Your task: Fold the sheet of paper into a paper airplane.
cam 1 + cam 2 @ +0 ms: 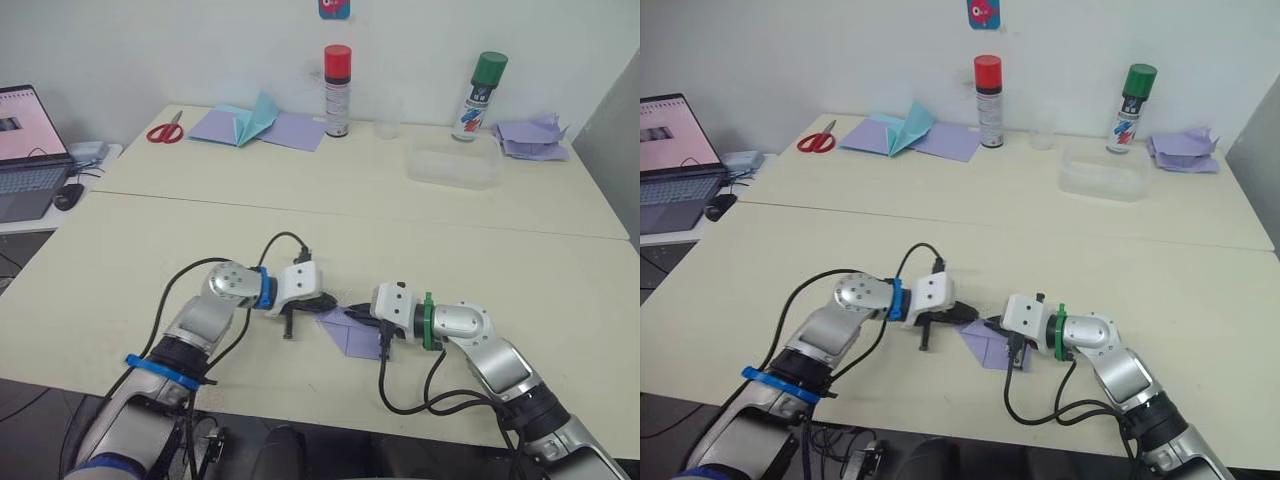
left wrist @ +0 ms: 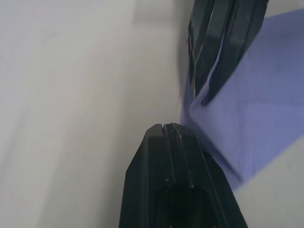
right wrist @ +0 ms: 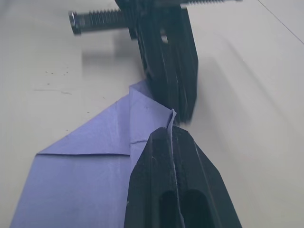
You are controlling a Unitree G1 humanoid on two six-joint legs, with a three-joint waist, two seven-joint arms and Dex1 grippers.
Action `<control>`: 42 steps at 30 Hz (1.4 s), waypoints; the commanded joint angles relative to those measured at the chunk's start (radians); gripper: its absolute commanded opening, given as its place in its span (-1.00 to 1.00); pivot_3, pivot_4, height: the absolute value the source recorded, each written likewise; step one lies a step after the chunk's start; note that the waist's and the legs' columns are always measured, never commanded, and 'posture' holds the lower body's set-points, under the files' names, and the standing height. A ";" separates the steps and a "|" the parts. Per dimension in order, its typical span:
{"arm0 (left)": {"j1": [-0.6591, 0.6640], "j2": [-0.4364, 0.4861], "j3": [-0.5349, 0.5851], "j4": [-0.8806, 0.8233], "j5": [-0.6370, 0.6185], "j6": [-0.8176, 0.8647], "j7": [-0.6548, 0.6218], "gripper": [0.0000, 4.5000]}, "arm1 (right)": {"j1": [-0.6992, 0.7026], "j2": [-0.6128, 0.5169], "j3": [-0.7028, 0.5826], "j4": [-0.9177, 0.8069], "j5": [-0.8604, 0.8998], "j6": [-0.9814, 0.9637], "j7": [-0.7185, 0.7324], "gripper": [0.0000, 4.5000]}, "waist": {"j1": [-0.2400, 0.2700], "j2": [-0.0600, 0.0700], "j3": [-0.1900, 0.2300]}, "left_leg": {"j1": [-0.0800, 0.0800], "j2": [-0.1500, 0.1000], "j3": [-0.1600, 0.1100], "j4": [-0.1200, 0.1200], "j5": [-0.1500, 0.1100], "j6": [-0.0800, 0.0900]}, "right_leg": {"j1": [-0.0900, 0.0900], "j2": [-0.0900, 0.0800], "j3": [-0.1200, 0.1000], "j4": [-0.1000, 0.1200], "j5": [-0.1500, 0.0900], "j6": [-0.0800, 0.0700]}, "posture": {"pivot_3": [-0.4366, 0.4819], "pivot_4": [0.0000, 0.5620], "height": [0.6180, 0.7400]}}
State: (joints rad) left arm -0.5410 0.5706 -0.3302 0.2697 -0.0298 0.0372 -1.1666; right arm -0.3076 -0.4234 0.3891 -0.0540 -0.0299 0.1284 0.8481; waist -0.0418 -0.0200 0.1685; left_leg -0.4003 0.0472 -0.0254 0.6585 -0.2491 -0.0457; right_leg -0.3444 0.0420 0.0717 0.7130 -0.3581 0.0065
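Observation:
The sheet of paper [image 1: 348,336], lavender and folded into a pointed wedge, lies on the cream table [image 1: 150,290] near its front edge, between my two grippers. My right gripper [image 3: 174,129] comes in from the right. It is shut on a raised edge of the paper [image 3: 95,166], and a thin lavender strip shows between its fingers. My left gripper [image 2: 172,129] comes in from the left with its fingers pressed together, the tip right at the paper's edge [image 2: 256,109]. The two gripper tips, left [image 1: 328,300] and right [image 1: 357,318], nearly touch.
On the far table are red scissors [image 1: 165,131], purple sheets with a teal peaked piece [image 1: 255,122], a red-capped can [image 1: 337,90], a green-capped can [image 1: 480,95], a clear plastic box [image 1: 455,162] and a heap of purple papers [image 1: 532,138]. A laptop [image 1: 30,150] sits far left.

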 commanded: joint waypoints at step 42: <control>0.133 -0.051 -0.030 -0.100 -0.064 0.280 0.031 -1.00 | 0.016 -0.106 -0.139 -0.307 0.203 0.207 0.109 0.25 | 0.004 -0.001 0.001 | 0.001 -0.002 0.001 -0.012 0.000 0.000 | -0.001 -0.004 0.000 -0.008 0.000 0.000 | -0.05 -0.47 1.00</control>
State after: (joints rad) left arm -0.4402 0.5143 -0.3280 0.1241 -0.1223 0.2622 -1.1458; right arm -0.3044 -0.5304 0.2493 -0.3136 0.1431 0.3415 0.9437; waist -0.0383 -0.0208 0.1694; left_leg -0.3997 0.0455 -0.0254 0.6459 -0.2489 -0.0460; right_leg -0.3447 0.0384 0.0710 0.7032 -0.3583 0.0068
